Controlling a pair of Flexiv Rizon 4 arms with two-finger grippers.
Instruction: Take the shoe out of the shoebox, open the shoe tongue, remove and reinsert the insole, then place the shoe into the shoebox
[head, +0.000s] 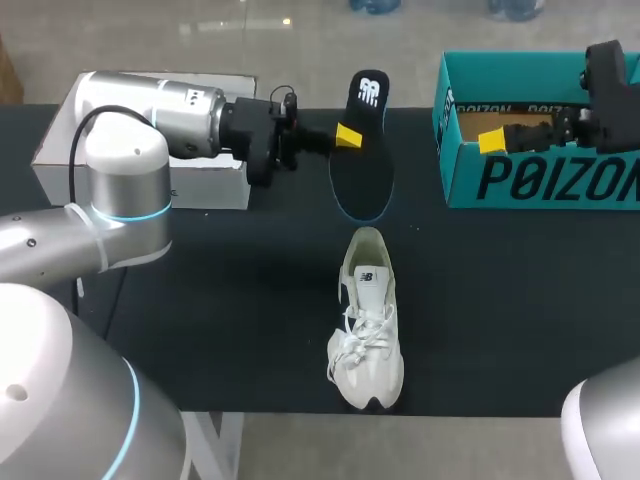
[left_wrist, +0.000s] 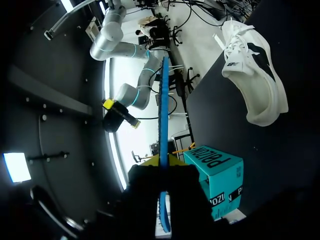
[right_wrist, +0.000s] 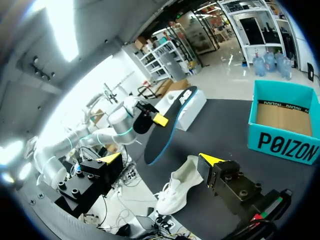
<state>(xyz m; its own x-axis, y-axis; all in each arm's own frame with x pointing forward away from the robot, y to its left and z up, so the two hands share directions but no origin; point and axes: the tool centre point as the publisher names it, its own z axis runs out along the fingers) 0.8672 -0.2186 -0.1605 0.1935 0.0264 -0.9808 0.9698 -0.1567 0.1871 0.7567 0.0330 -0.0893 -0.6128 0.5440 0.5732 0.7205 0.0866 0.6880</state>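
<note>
Robotics lab: a left arm (head: 130, 150) and a right arm (head: 610, 430), grey with lit blue rings, are mounted at a black table (head: 200, 300) on which a shoe (head: 368, 320) and a shoebox (head: 530, 130) are laid out. Around it, in a wide, brightly lit hall with a polished floor (head: 200, 30), open shelving (right_wrist: 167, 47), office chairs (left_wrist: 172, 35), tangled cables (right_wrist: 150, 225) and large water bottles (right_wrist: 274, 65) are seen.

Silver arms (head: 125, 150), cyan rings (head: 130, 213), yellow-tipped hands (head: 345, 135)

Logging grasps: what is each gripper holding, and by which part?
Left gripper pinches the black, blue-edged insole by its side edge, toward the logo end. Right gripper holds nothing.
</note>
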